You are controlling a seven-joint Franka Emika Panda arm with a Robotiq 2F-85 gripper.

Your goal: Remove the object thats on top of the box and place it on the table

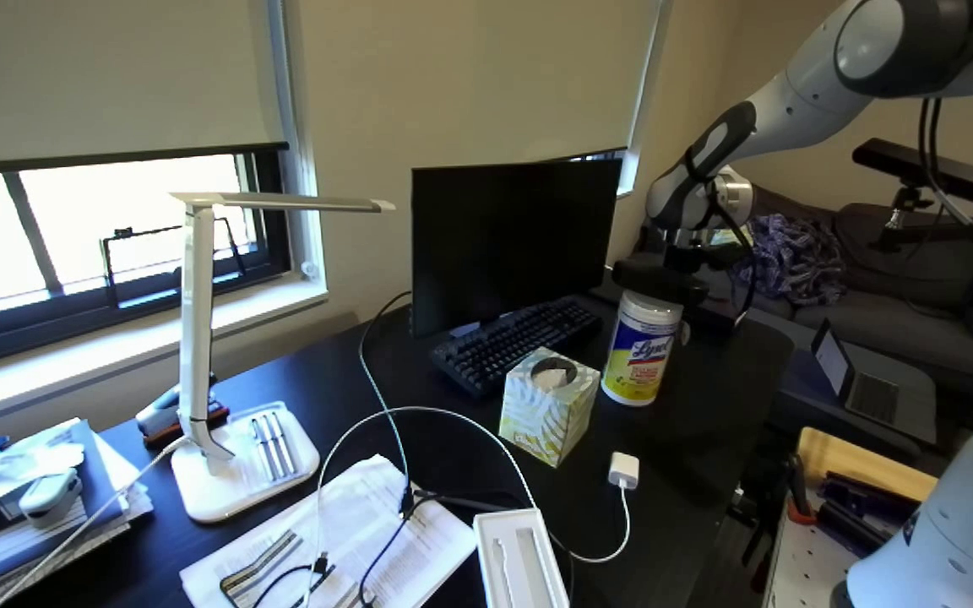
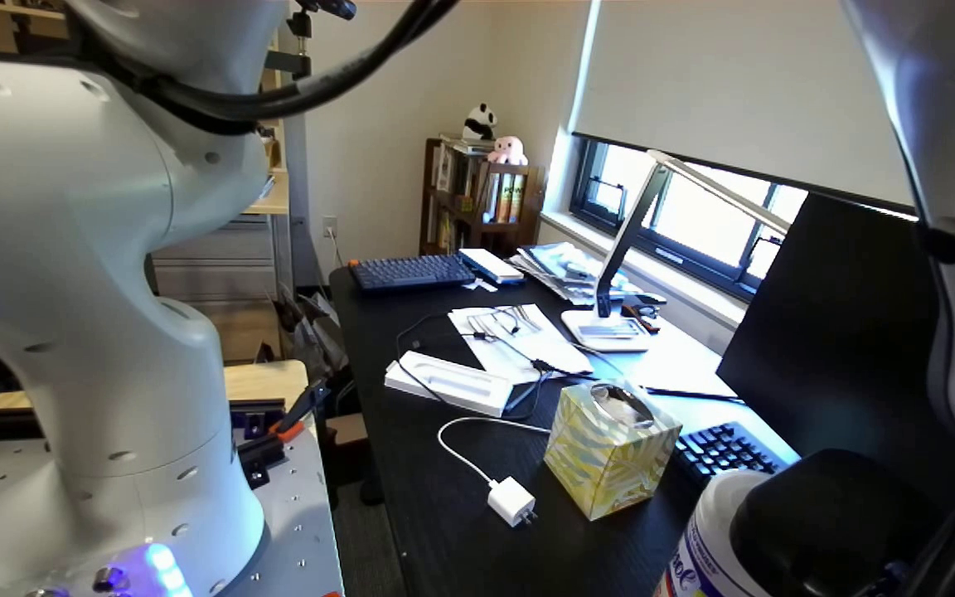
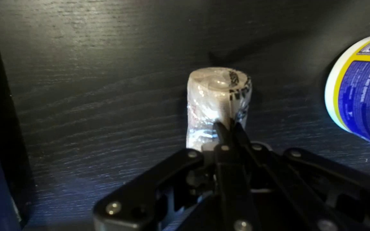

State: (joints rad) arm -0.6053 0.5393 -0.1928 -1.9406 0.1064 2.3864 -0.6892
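Between wrapped roll and canister edges, a strip of table beside a nearly closed gripper, hold unclear.

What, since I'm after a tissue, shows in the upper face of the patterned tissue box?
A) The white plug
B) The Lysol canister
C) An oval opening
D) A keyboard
C: both exterior views show the oval opening in the upper face of the tissue box, while the Lysol canister stands near it on the table.
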